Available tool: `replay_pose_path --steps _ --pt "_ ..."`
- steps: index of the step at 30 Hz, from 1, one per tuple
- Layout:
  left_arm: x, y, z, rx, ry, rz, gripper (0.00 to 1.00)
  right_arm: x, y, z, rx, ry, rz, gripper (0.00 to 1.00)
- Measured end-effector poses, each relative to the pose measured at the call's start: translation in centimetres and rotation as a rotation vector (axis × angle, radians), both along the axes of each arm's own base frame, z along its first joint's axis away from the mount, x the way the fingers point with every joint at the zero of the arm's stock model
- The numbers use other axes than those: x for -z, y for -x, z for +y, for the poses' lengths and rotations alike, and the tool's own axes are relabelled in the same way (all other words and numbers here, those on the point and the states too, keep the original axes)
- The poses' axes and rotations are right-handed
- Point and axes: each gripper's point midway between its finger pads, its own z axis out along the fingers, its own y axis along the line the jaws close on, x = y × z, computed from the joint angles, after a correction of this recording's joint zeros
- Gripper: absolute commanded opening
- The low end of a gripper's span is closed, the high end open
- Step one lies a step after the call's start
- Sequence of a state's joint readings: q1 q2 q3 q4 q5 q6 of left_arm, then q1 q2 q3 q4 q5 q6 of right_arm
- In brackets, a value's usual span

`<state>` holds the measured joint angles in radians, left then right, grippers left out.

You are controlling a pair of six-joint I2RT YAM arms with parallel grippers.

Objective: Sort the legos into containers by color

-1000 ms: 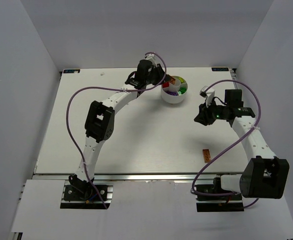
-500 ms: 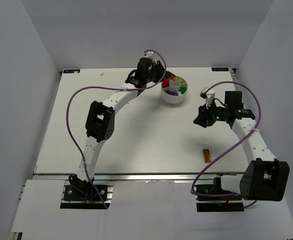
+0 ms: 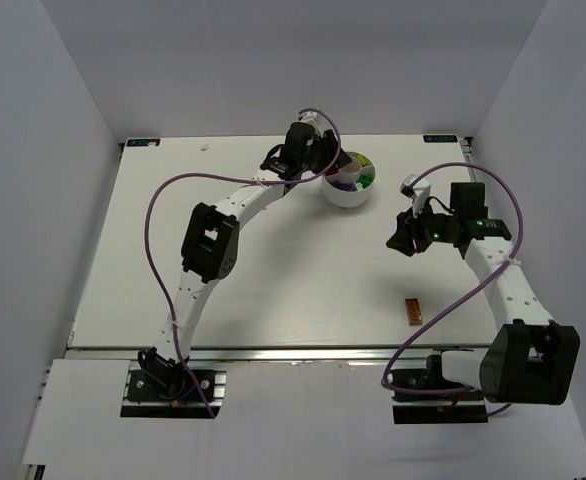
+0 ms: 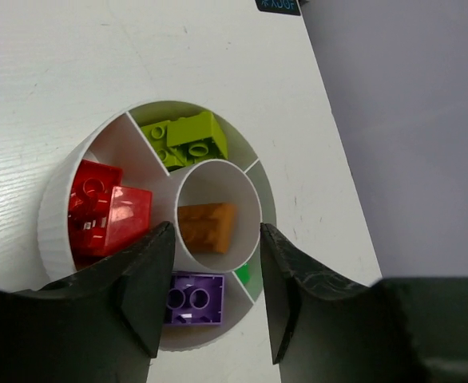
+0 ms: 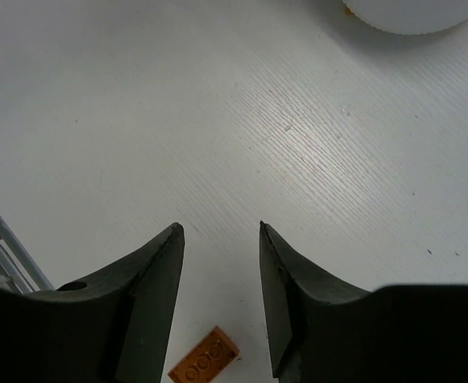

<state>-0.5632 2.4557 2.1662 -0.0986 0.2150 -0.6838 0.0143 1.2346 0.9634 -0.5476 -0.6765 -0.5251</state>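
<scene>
Seeing round white dish (image 3: 348, 192) sitting toward far edge of table (image 3: 223, 290), a bit R of centre; ribbed outer wall, wedge compartments ringing a small centre well. Holding L gripper (image 4: 216, 231) straight above that well, jaws spread w/ nothing pinched btwn them, dark fingers (image 4: 142, 295) framing the well on either side. Spotting one orange brick (image 4: 208, 226) lying in the centre well, matte, tilted a little, studs only faintly showing. Noting red bricks (image 4: 106, 209) piling up in the L-side wedge of the wrist view, glossy and slightly see-through, jumbled, exact count unclear. Noting yellow-green bricks (image 4: 184, 140) sitting in the upper wedge, at least two, round studs showing. Seeing purple brick (image 4: 194, 297) resting in the lower wedge, deep purple, two studs visible, near end hidden by the fingers. Catching just a sliver of green brick (image 4: 248, 276) in the wedge R of it, bright, mostly covered by the R-side finger. Hanging R gripper (image 5: 220, 230) over bare table, well apart from dish, jaws parted and gripping nothing. Spotting second orange brick (image 3: 411, 311) lying loose on table toward near-R, well apart from dish; oblong, one row of studs facing up, showing at bottom edge of R wrist view below the gap btwn fingers, touching neither. Getting only an arc of dish wall at top of that view.
</scene>
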Motion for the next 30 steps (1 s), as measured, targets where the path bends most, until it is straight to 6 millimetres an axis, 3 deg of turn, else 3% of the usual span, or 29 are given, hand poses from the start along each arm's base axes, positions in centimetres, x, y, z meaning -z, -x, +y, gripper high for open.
replay_pose_path --steps 8,13,15,19,21,24,27,30 --pt "-0.8 -0.2 -0.3 -0.01 -0.001 -0.029 0.53 0.0 0.2 -0.2 0.02 0.004 0.008 0.61" --pt "-3.1 0.8 1.1 -0.032 -0.023 -0.062 0.55 1.5 0.6 -1.0 0.095 0.033 0.101 0.63" --pt "-4.4 2.6 3.1 -0.047 -0.038 -0.063 0.6 3.1 1.3 -1.6 0.124 0.065 0.168 0.64" --pt "-9.3 6.9 6.9 -0.086 -0.002 -0.123 0.66 6.0 4.3 -2.7 0.163 0.164 0.311 0.68" --pt "-11.8 9.0 8.9 -0.108 0.036 -0.163 0.67 6.7 5.6 -2.9 0.159 0.216 0.36 0.69" --pt "-13.6 11.3 10.8 -0.126 0.078 -0.191 0.68 7.4 7.1 -3.2 0.138 0.285 0.408 0.74" --pt "-12.4 12.9 12.2 -0.139 0.08 -0.174 0.69 8.4 8.5 -4.1 0.122 0.362 0.467 0.72" --pt "-8.9 14.7 13.2 -0.14 0.039 -0.105 0.69 9.7 10.4 -5.1 0.11 0.437 0.533 0.69"
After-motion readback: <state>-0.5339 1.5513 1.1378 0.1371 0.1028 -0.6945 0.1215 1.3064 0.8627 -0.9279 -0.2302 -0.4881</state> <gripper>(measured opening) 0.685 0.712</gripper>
